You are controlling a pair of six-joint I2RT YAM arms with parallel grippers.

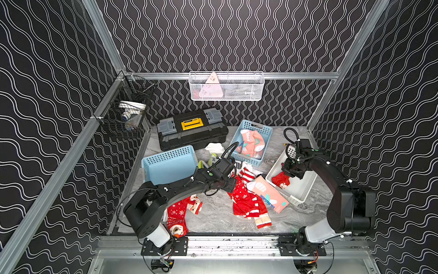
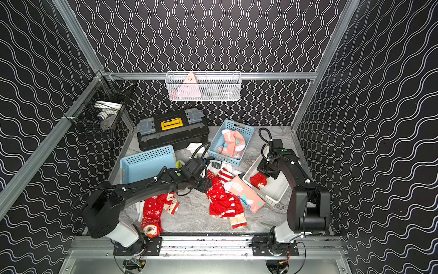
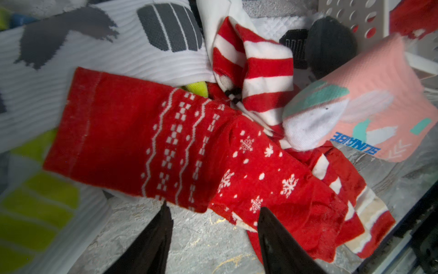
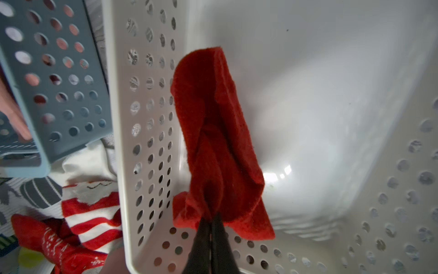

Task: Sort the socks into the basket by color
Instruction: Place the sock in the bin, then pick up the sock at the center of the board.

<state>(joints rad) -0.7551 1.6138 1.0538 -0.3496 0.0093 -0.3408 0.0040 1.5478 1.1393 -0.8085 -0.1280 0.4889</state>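
Nearest, beside the left arm's base, a red bear-faced sock [image 1: 176,221] lies untouched on the table [image 1: 213,219]. Left gripper [image 3: 213,206] stands part-open and empty, fingertips just short of the red patterned sock [image 3: 142,142]; the sock's near edge lies directly ahead, its long axis runs across the gap from one fingertip toward the other, and the left arm is clearly the nearer, so I judge this its pick. Farther off, right gripper [image 4: 210,219] is pinched narrow on a red, pale-patched sock [image 4: 213,132] hanging beneath it inside the white basket [image 4: 147,71]; floor contact cannot be told.
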